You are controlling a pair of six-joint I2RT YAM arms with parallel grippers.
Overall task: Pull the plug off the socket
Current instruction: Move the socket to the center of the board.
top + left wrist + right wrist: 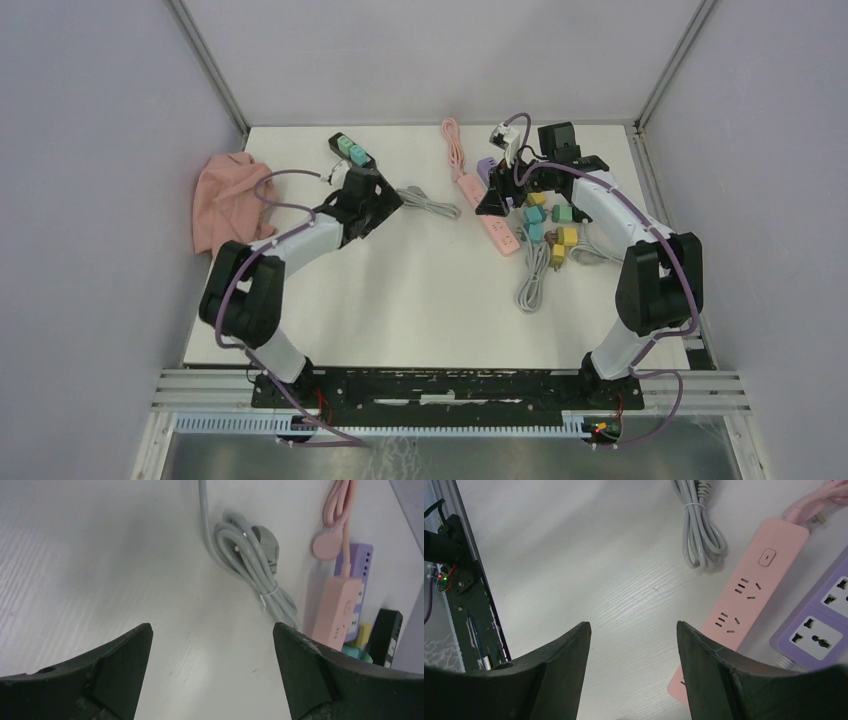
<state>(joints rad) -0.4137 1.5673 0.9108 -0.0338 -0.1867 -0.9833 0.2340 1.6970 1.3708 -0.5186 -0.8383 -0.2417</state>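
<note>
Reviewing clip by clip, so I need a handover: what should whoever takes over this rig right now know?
Left gripper: open, empty, over bare table near the grey cable.
Right gripper: open, empty, beside the pink strip, whose visible sockets are empty.
Teal plugs sit on the black strip just beyond the left gripper.
Done: no pull evident. Left: grip a plug, pull it free.

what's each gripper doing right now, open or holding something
left gripper: open, holding nothing
right gripper: open, holding nothing
</note>
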